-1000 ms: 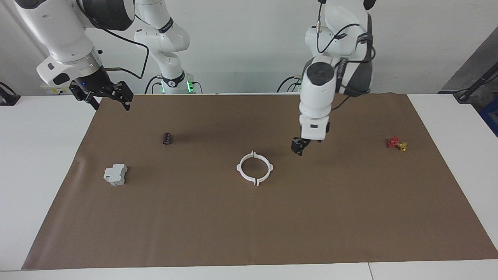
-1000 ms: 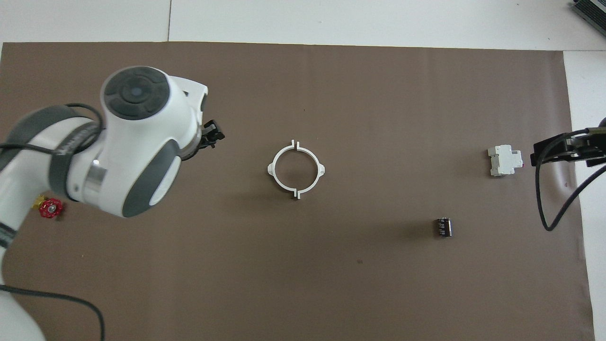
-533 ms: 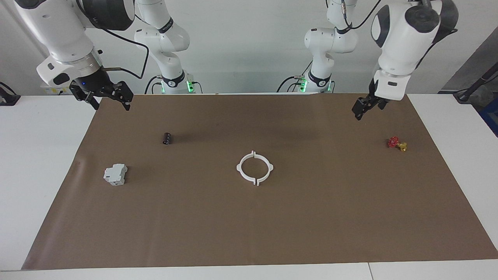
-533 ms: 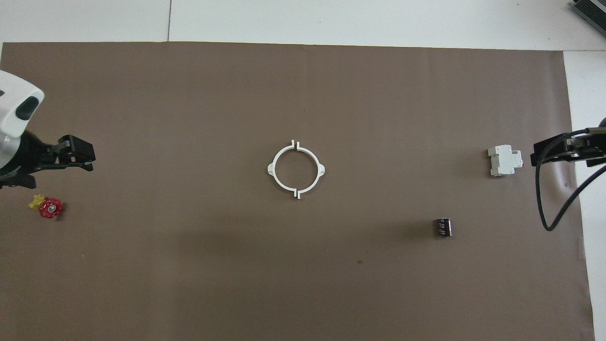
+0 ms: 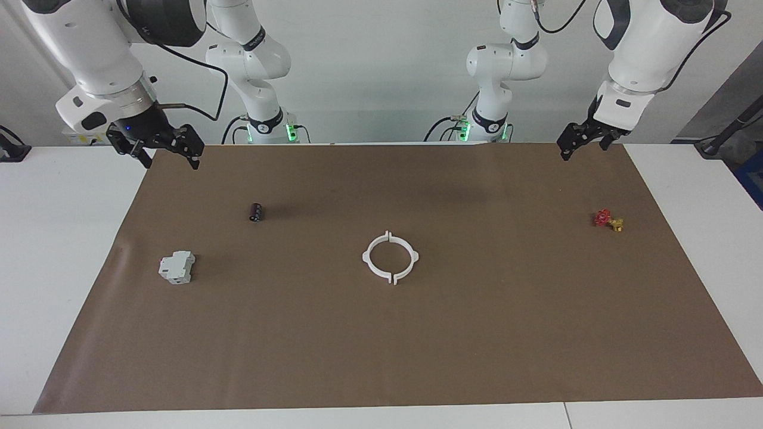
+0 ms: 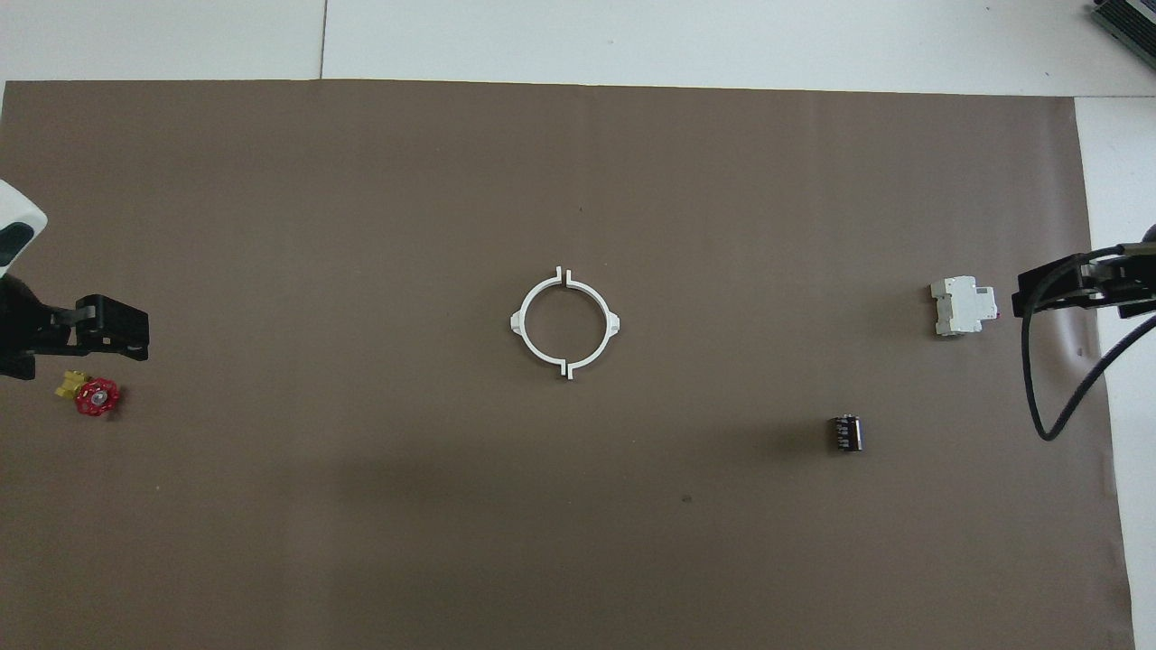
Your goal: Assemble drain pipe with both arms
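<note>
Brown matting covers most of the white desk (image 5: 71, 250), with pale wall at the top of the facing view. At the centre of both frames lies the drain pipe (image 5: 390, 257): its two white half-rings sit end to end as one ring, small gaps showing at both seams, so I judge the joining essentially done or needing only a last press.

Both arms are raised and empty. The left gripper (image 5: 586, 138) hangs at the upper right of the facing view, over the mat's edge, fingers spread wide and holding nothing. The right gripper (image 5: 160, 147) hangs at the upper left, likewise spread wide and empty.

If the seams need closing, each arm should come down on its own half and push squarely toward the other, keeping the tabs aligned so the ring does not skate.

A red-and-yellow valve (image 5: 608, 220) lies at centre right, a grey-white block (image 5: 177, 267) at centre left, a small dark cylinder (image 5: 256, 212) above it. All sit well apart from the ring; nothing blocks either approach.
</note>
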